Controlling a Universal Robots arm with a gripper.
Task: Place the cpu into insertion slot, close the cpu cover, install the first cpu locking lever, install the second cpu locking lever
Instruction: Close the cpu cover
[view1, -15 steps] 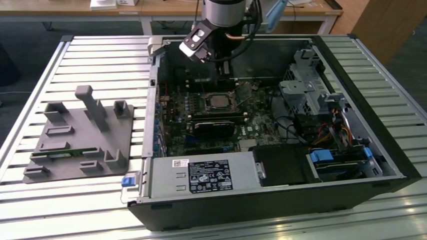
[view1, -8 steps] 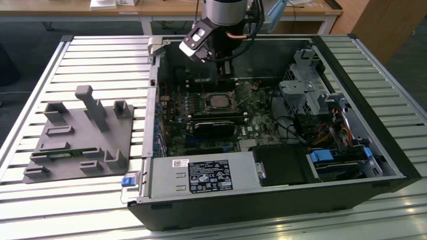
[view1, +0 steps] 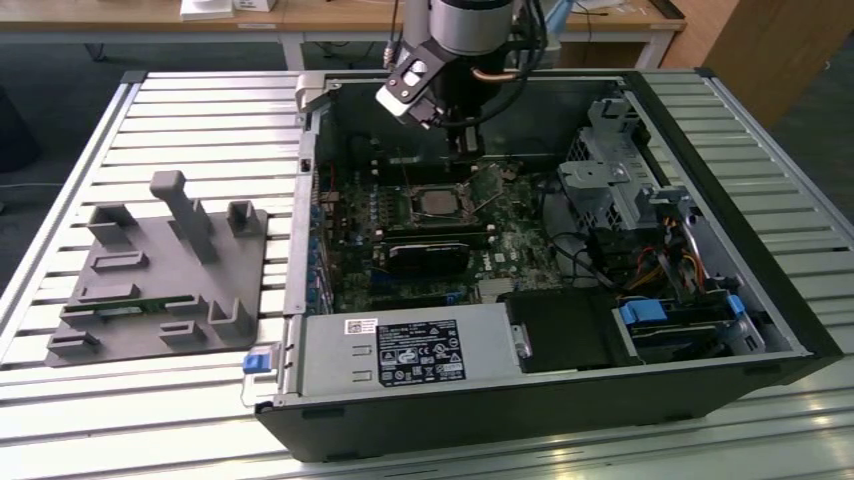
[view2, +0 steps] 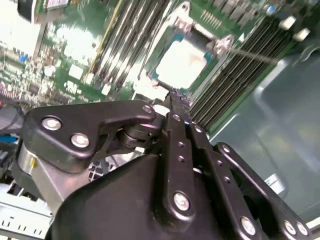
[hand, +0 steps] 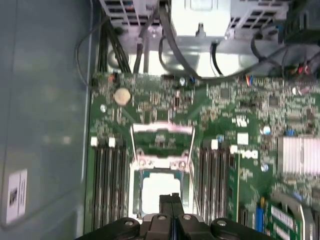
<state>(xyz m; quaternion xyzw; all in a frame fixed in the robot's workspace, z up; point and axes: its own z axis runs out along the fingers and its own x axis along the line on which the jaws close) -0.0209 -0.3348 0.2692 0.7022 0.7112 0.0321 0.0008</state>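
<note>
The cpu (hand: 159, 186) is seen seated in the insertion slot (hand: 135, 192), the cpu cover (hand: 161, 137) folded open beside it. The tool (hand: 170, 200), pressed together and empty, is poised over the slot; cover-closing is judged in hand, needing the frame tipped down.

A slatted metal table (view1: 160, 100) carries an open black computer case (view1: 534, 420); a grey moulded fixture plate (view1: 147, 290) lies beside it, toward the exterior view's left
</note>
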